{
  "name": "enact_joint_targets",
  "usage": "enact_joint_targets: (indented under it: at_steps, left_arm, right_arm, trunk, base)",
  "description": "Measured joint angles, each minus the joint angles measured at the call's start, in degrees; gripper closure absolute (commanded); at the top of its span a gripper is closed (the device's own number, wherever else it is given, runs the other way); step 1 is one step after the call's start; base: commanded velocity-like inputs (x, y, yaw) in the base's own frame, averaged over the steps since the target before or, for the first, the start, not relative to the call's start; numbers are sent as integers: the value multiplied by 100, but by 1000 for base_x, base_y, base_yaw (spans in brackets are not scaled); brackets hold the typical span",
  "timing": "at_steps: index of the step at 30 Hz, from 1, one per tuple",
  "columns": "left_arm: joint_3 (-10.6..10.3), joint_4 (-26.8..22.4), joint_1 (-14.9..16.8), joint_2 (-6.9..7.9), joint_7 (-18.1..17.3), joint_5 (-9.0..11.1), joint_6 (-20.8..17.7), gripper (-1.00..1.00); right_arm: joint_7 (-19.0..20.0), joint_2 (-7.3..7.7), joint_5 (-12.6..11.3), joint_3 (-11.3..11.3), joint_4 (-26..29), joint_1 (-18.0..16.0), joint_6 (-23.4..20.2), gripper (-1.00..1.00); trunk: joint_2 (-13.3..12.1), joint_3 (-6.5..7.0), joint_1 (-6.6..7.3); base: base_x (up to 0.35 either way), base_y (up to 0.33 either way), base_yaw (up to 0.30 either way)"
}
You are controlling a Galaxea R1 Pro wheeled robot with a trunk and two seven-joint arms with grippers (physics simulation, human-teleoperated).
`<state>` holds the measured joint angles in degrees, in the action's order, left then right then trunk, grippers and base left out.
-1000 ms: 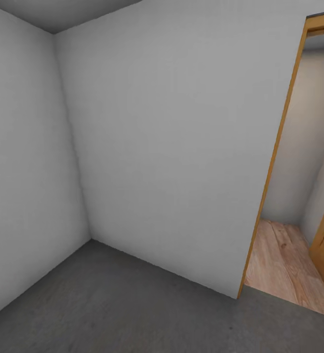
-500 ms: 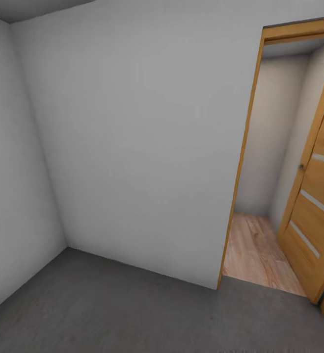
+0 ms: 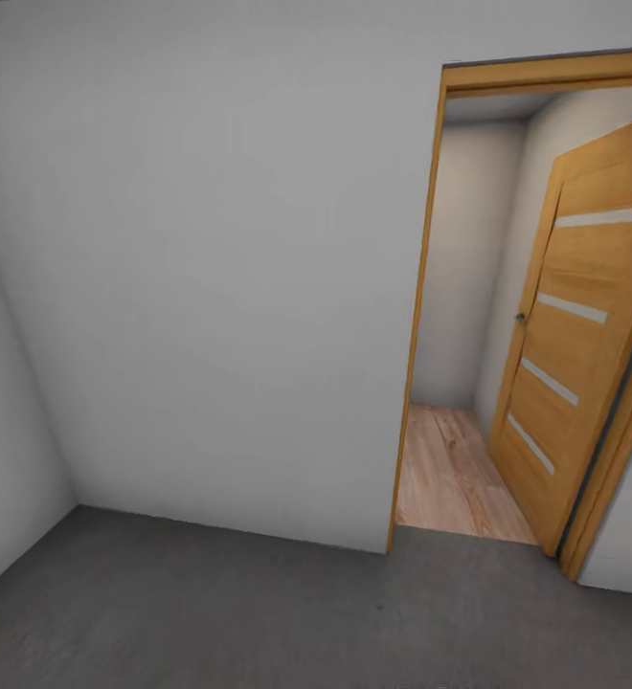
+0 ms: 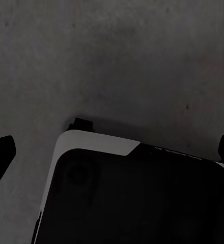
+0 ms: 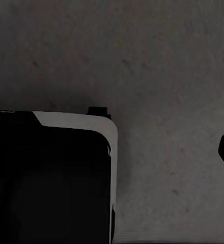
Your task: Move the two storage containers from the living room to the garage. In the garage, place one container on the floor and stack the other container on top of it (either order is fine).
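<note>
Since the earlier head pictures the whole view has swung toward the doorway, so this is the camera turning and not the room's things shifting: the wall corner that stood left of centre has slid off toward 9 o'clock, and the opening that sat at the 3 o'clock edge now stands well inside the picture. The plain white wall (image 3: 211,287) fills the 9 to 12 o'clock part of the head view. At 3 o'clock a wood door frame (image 3: 421,287) borders the opening, and a wood door (image 3: 570,335) with pale horizontal strips stands swung open just beside its right jamb. Beyond the threshold a strip of light wood plank flooring (image 3: 455,474) runs back to a beige wall. From 4 to 8 o'clock lies the floor (image 3: 259,612), dark grey and speckled. Each wrist view looks down on that same rough concrete (image 4: 117,61), with a dark, white-edged part of the robot's body (image 4: 132,198) across it and black finger tips at the picture's edges; whether either claw is apart or together cannot be told. The storage containers appear in none of the pictures.
</note>
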<state>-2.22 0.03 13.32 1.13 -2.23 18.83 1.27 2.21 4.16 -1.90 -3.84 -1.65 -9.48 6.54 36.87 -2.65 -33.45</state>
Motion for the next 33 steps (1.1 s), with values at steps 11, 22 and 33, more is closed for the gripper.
enact_joint_targets:
  at_steps: [11,22,33]
  left_arm:
    - [-1,-3,0,0,0,-6,0,-100]
    - [0,-3,0,-34,0,2,0,-100]
    - [0,0,0,-35,0,2,0,-100]
  right_arm:
    - [-1,-4,0,0,-1,0,0,-100]
    - [1,-4,0,0,0,0,0,-100]
    - [7,3,0,-6,0,0,0,-100]
  trunk:
    - [0,0,0]
    - [0,0,0]
    - [0,0,0]
  base:
    - [0,0,-298]
    - [0,0,-298]
    - [0,0,-298]
